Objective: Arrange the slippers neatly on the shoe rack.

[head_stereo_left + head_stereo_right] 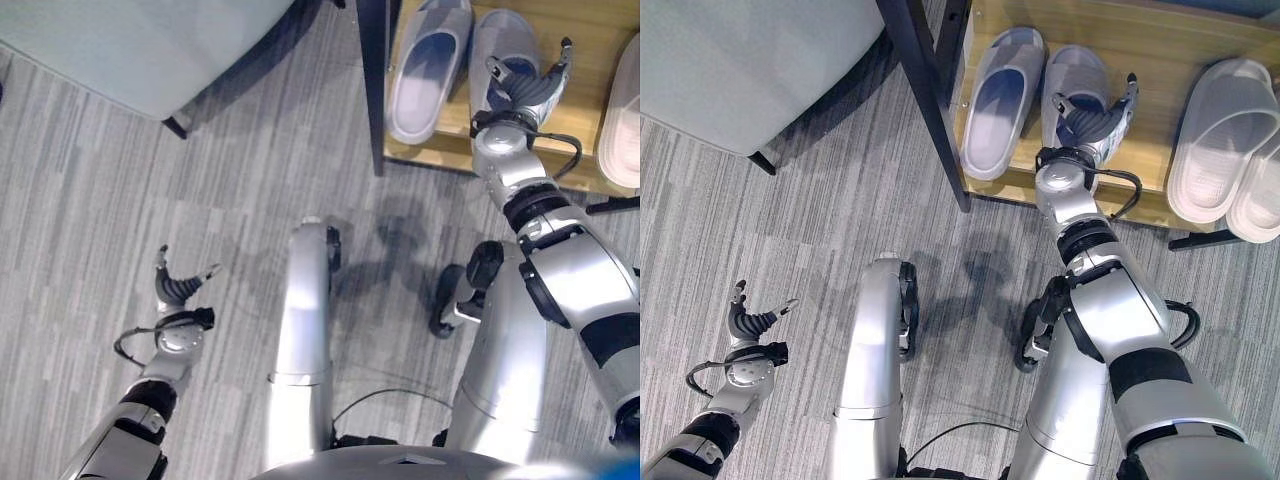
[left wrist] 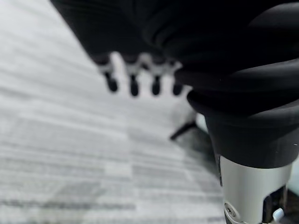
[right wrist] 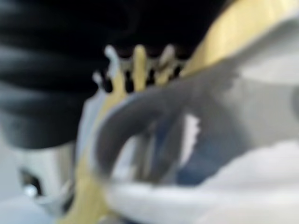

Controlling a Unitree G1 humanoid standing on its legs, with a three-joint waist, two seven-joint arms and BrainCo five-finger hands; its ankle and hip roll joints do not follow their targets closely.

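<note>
No readable writing shows. At lower left the left hand (image 1: pixel 178 288) hangs over the carpet (image 1: pixel 150 200), fingers spread and empty. At upper middle two grey slippers (image 1: pixel 997 100) lie side by side on the shoe rack (image 1: pixel 1150 45); the right hand (image 1: pixel 1092 125) hovers spread above the right one. The right eye view adds white slippers (image 1: pixel 1220 140) at far right.

Wooden shoe rack (image 1: pixel 1140 40) carries grey slippers (image 1: pixel 998 100), white slippers (image 1: pixel 1215 150)

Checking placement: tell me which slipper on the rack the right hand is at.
The grey slipper second from the left of the shoe rack; the right hand is over it. Its grey mate and the white pair lie apart from the hand.
</note>
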